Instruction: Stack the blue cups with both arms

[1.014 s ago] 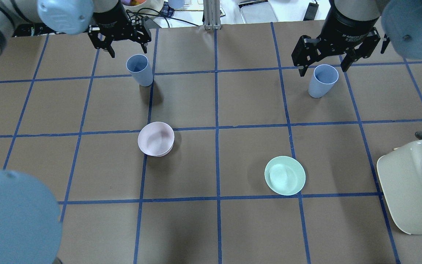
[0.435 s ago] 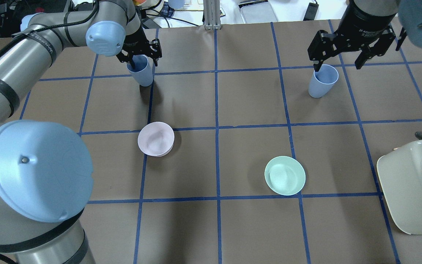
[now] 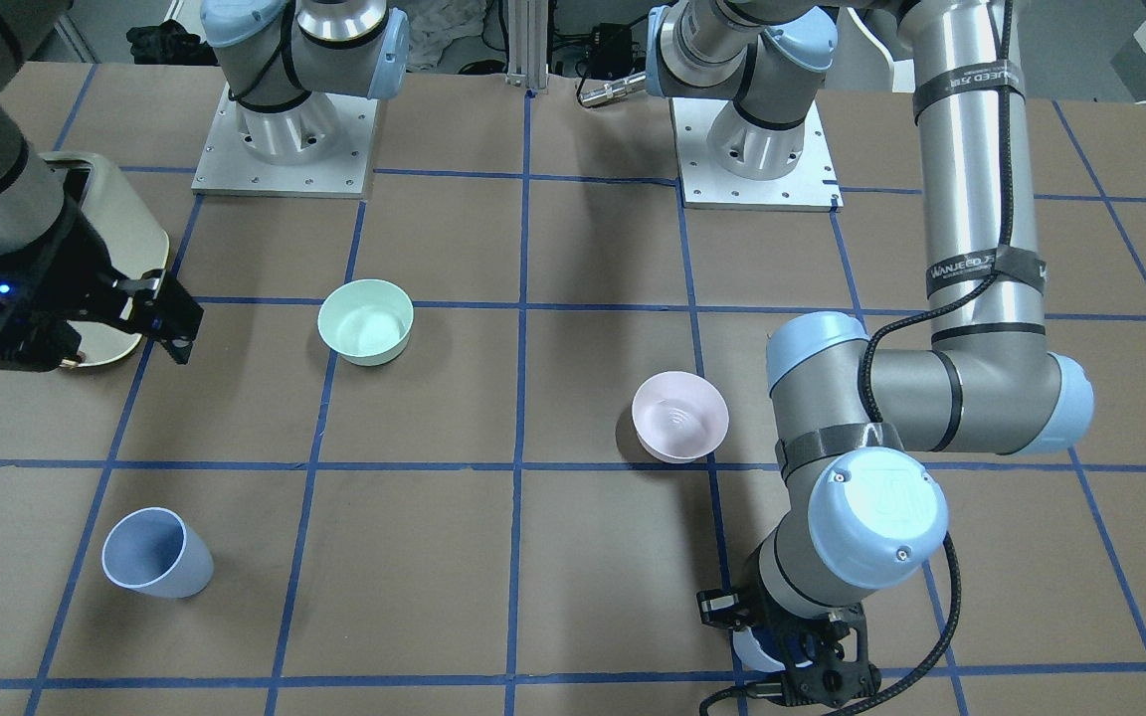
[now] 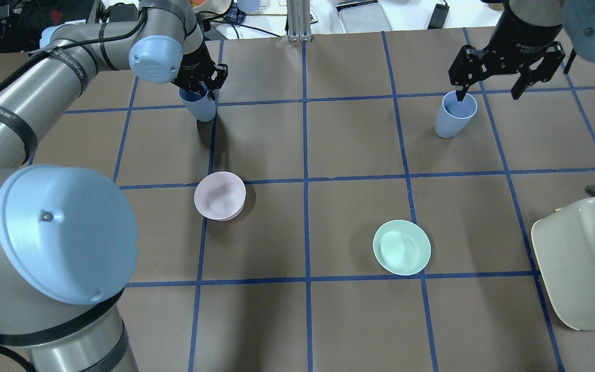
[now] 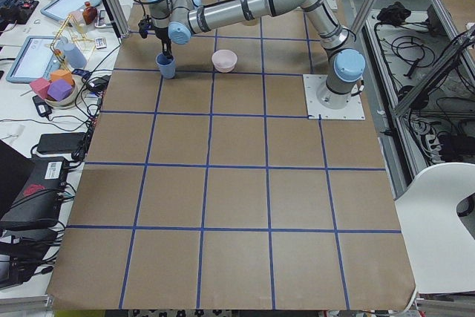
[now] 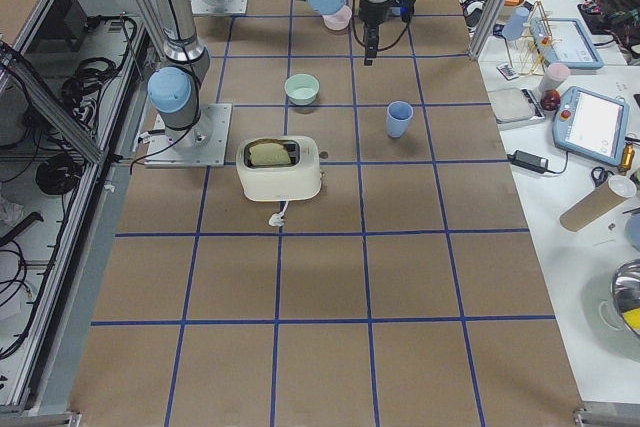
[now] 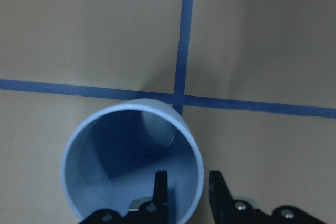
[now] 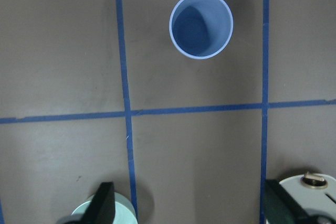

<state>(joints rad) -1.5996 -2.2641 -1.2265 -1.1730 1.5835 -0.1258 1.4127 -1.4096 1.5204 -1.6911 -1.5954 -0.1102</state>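
Two pale-blue cups stand upright at the far side of the table. My left gripper is down on the left cup. In the left wrist view one finger is inside the cup and the other is outside, narrowed onto its wall. My right gripper is open and empty, held above the table a little right of and beyond the right cup. In the right wrist view that cup lies ahead of the spread fingers. It also shows in the front-facing view.
A pale pink bowl sits left of centre and a mint-green bowl right of centre. A cream toaster stands at the right edge. Clutter lies beyond the table's far edge.
My left gripper has dropped onto the left cup's rim and narrowed from wide open to about a third open. My right gripper has shifted right and farther from me, still open.
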